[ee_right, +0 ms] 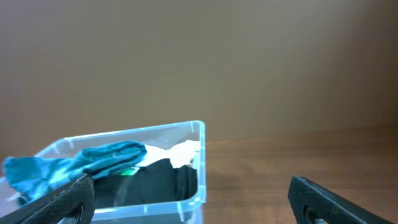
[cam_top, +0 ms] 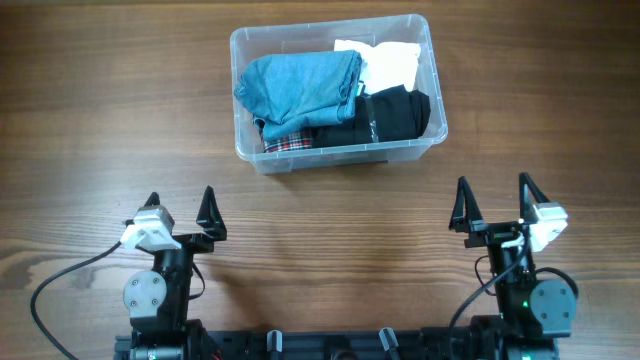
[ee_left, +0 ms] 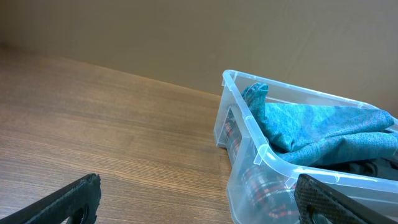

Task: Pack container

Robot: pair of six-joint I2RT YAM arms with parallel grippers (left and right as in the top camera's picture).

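Observation:
The clear plastic container [cam_top: 420, 24] stands at the far middle of the table. It holds a blue garment [cam_top: 300, 84], a black garment [cam_top: 385, 116], a white garment [cam_top: 385, 62] and a plaid one [cam_top: 290, 143]. The container also shows in the left wrist view [ee_left: 249, 124] and in the right wrist view [ee_right: 193, 199]. My left gripper [cam_top: 181, 210] is open and empty near the front left, well short of the container. My right gripper [cam_top: 493, 200] is open and empty near the front right.
The wooden table [cam_top: 100, 120] stretches on all sides of the container. A black cable [cam_top: 60, 280] loops at the front left by the left arm's base.

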